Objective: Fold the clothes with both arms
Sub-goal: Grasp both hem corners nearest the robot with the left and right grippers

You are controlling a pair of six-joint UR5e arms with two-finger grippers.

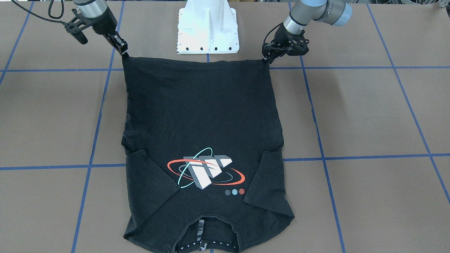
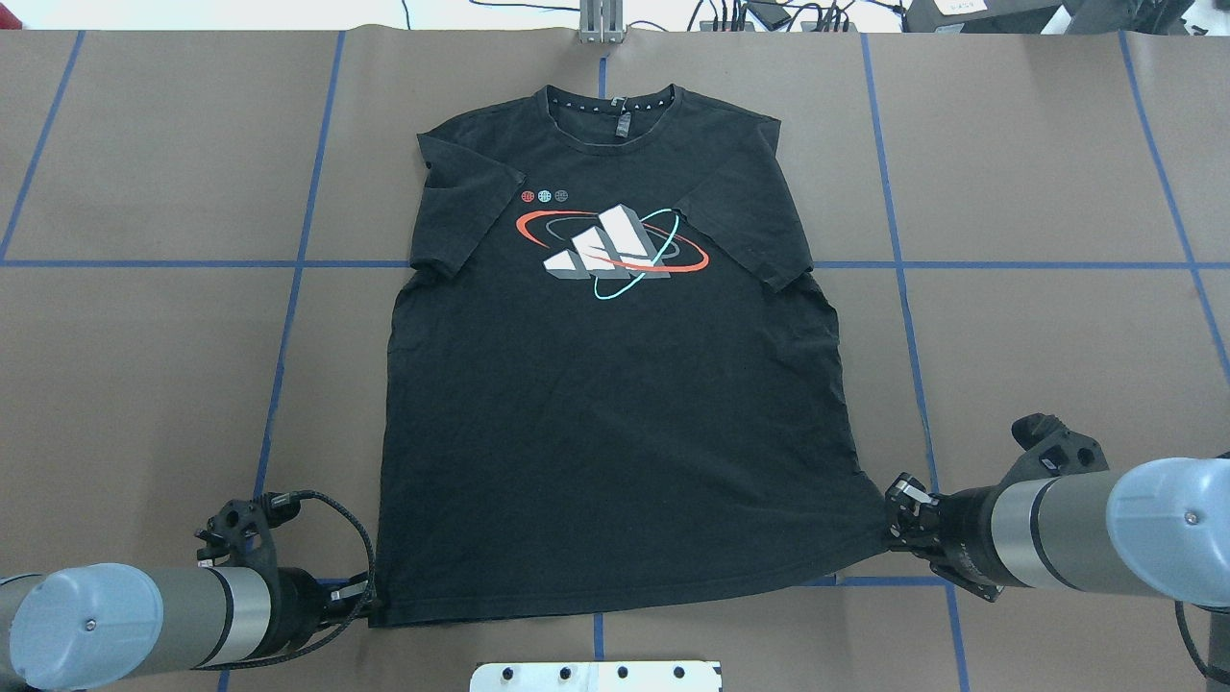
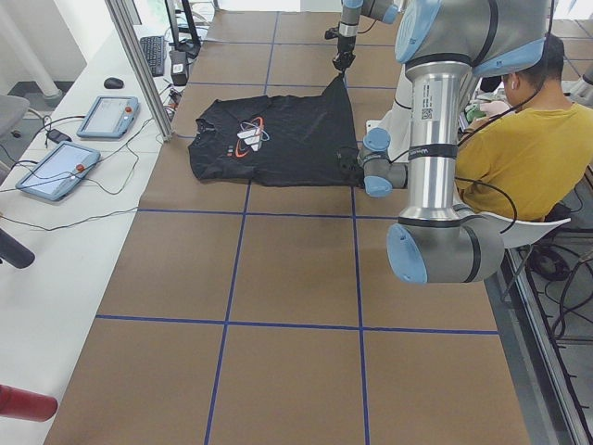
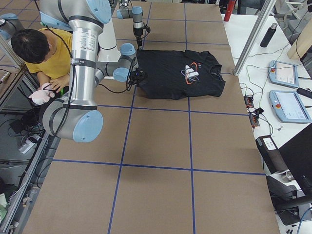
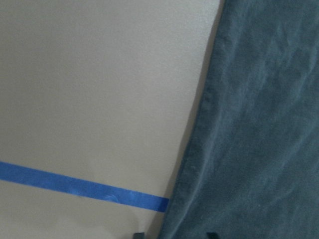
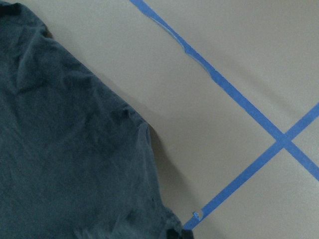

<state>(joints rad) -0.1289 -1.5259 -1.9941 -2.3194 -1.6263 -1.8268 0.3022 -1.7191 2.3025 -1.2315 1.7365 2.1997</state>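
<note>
Black T-shirt (image 2: 605,404) lies face-up mid-table (image 2: 1057,336), collar at the edge far from my base. Logo (image 2: 613,245) is up, and both sleeves lie angled in over the body.

My left pincer (image 2: 370,601) is low at the hem corner on my left, fingers part open and closing on the cloth, nothing gripped yet. My right pincer (image 2: 889,524) is raised off the table at the other hem corner, clamped on fabric, w/ that corner stretched to a point toward the pincer.

In the front view the hem runs taut & straight btwn the 2 pincers, just ahead of my white base (image 1: 208,31). From the left side view, the right-hand corner peaks up off the table and the rest of the shirt lies flat. On the left wrist cam, 1 blue tape line (image 5: 79,186) runs under the shirt's side edge. A person in a yellow top (image 3: 519,139) sits behind me.
</note>
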